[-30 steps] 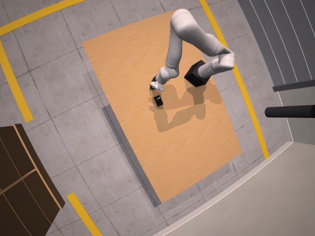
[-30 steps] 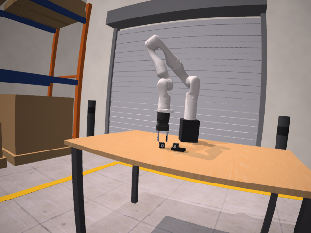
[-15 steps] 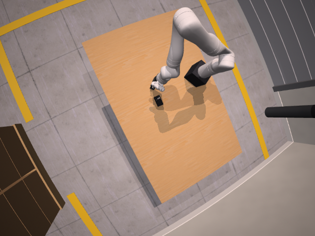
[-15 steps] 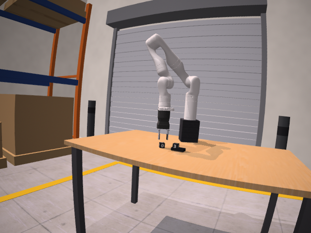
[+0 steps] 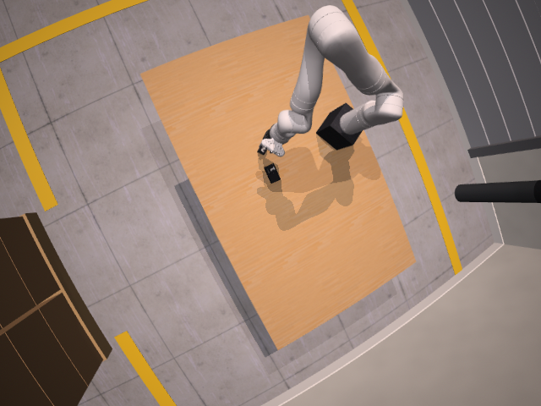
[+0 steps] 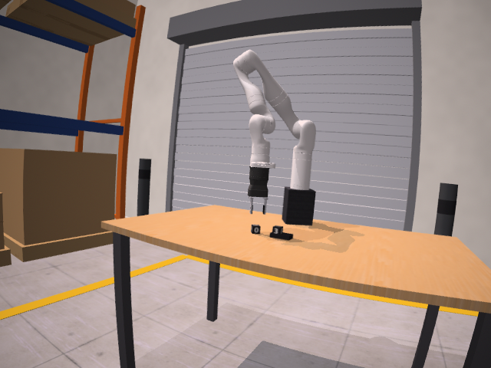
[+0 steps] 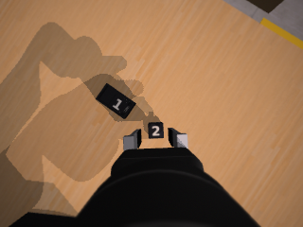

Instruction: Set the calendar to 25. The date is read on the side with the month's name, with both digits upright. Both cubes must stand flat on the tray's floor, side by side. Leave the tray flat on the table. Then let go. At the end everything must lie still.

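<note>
Wood-grain orange table top (image 5: 244, 271) fills the middle of the top view, with the pale grey jointed arm (image 5: 314, 65) reaching over it from a black block pedestal (image 5: 334, 139). Below the wrist, the black two-finger gripper (image 5: 266, 146) hangs over one small black cube (image 5: 262, 149), which it partly hides. Just beside that lies the low black calendar tray (image 5: 274, 175) carrying a second black cube with a white digit (image 5: 270, 167) on top.

From the exterior view, the gripper (image 6: 258, 208) points straight down, its fingers spread and holding nothing, well above the table (image 6: 357, 257). The loose cube (image 6: 255, 229) stands on the wood below it, showing a white 0 on its near face. Close to its right, the other cube (image 6: 277, 230) shows a 3 and stands at one end of the tray (image 6: 286, 236).

Through the wrist view, the loose cube (image 7: 155, 130) appears between the two grey fingertips with a 2 on top. The tray (image 7: 108, 93) lies tilted up-left, its cube (image 7: 117, 104) showing a 1.
</note>
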Available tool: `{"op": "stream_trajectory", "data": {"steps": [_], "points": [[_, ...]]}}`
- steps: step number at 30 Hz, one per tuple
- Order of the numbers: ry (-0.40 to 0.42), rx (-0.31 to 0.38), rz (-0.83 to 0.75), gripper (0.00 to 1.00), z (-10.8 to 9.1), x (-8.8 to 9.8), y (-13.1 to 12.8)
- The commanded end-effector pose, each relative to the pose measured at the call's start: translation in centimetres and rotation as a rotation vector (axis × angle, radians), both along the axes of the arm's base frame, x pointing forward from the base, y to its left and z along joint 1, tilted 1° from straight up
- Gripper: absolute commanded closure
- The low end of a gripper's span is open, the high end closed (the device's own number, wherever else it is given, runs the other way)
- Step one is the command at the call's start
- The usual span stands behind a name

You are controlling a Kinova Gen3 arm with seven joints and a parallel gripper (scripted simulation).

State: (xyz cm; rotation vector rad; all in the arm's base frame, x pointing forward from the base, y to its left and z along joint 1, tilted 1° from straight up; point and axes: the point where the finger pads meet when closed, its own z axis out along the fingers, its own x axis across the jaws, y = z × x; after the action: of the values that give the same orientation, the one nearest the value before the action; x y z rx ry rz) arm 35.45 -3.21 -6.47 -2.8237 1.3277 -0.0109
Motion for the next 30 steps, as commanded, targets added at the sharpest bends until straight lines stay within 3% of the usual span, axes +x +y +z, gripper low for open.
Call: {"op": "stream_trajectory", "data": {"steps": [1, 14, 30], "points": [[-0.006, -0.003, -0.003, 0.1, 0.33, 0.22, -0.2], [0.003, -0.019, -0.004, 0.1, 0.24, 0.45, -0.4], [0.103, -0.126, -0.007, 0.1, -0.04, 1.1, -0.85]]}}
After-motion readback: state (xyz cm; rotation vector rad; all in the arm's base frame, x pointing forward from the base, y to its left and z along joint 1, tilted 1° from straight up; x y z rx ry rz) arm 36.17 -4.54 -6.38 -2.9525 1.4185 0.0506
